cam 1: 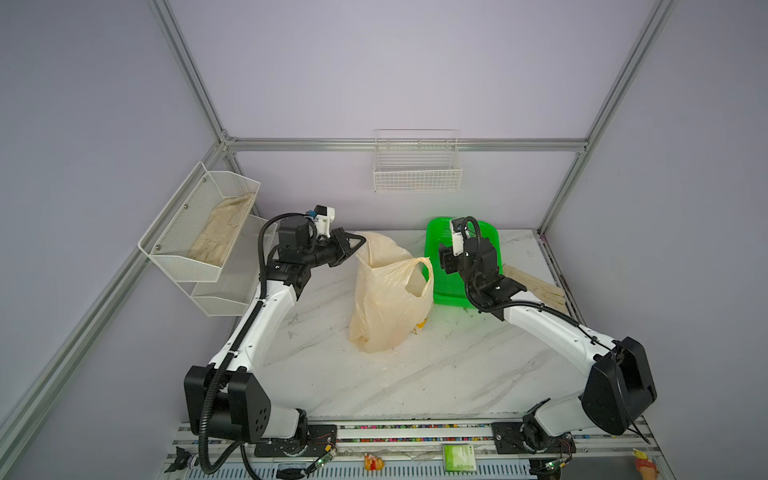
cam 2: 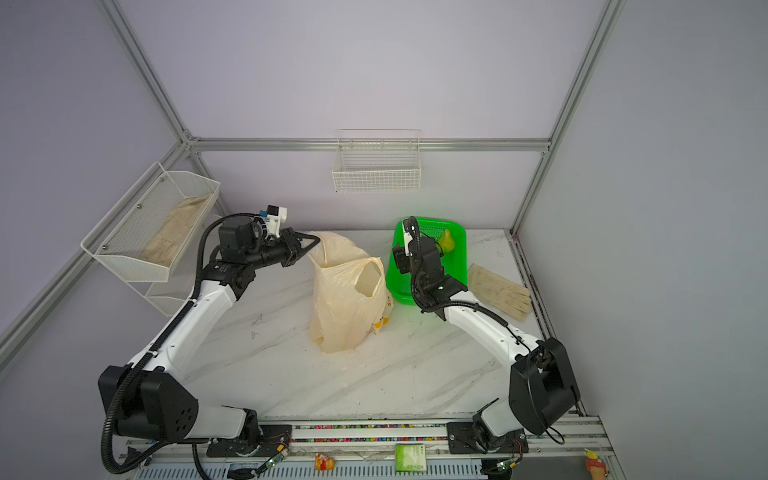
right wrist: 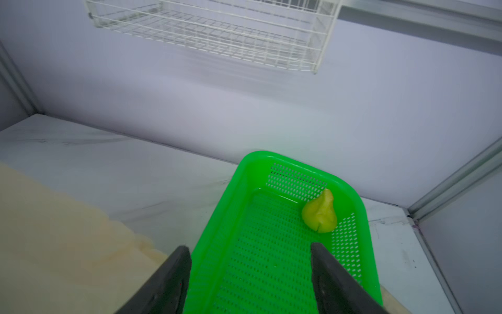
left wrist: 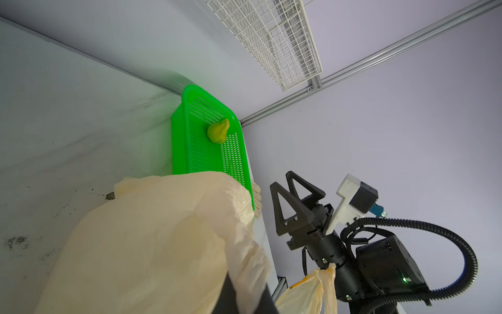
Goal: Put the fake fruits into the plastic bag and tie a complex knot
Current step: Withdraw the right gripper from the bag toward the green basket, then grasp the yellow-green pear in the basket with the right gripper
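The left gripper (cam 1: pixel 360 241) was pinched shut on the far rim of the plastic bag (cam 1: pixel 386 299), which stood open-mouthed in the middle of the marble table (cam 1: pixel 415 374). The right gripper (right wrist: pixel 248 247) hung with its jaws wide and empty over the green basket (cam 1: pixel 449 297) just beside the bag. The yellow-green pear (right wrist: pixel 320 213) lay at the basket's far end.

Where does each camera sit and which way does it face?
Top views: high at the front, looking down at table, bag, basket; left arm, right arm show.
Left wrist: beside the bag, facing basket and pear; shows own finger, right gripper.
Right wrist: over the basket, facing the back wall; shows right gripper's fingers, open.
Shared: both wrist views show pear in basket.
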Available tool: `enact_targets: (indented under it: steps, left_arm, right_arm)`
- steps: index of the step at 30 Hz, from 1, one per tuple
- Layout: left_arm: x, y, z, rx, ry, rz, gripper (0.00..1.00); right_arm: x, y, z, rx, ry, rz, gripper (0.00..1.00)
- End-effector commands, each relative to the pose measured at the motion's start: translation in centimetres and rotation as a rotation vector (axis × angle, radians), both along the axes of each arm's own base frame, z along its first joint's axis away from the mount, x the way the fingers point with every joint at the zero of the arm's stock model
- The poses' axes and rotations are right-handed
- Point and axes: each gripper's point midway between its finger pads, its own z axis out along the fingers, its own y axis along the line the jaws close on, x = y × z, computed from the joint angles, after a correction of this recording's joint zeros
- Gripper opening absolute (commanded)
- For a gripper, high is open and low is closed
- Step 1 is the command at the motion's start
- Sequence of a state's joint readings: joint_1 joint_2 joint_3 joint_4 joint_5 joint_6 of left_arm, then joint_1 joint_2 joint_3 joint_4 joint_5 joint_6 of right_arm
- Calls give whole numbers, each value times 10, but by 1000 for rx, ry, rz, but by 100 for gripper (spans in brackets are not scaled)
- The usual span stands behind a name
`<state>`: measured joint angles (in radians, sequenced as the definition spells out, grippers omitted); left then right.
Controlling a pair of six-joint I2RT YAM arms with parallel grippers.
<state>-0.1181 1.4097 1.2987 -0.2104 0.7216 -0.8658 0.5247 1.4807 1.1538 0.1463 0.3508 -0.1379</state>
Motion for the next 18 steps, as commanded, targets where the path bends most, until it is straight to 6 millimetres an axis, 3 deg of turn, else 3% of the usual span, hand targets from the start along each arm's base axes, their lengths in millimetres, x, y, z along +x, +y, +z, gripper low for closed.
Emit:
enact_targets:
  steps: [1,4,10,18]
  left_arm:
    - [2,7,50,24,-141,15,0]
    - [3,8,53,30,-151,21,0]
    - [4,7,44,22,-142,19,0]
    - [4,5,43,9,-140,10,0]
  right_arm:
    - [27,-37,4,65,0,-112,74]
    - [58,-62,-26,71,98,-199,77]
    - [113,-91,-99,56,270,-287,85]
    - [162,-105,-152,-8,353,-344,87]
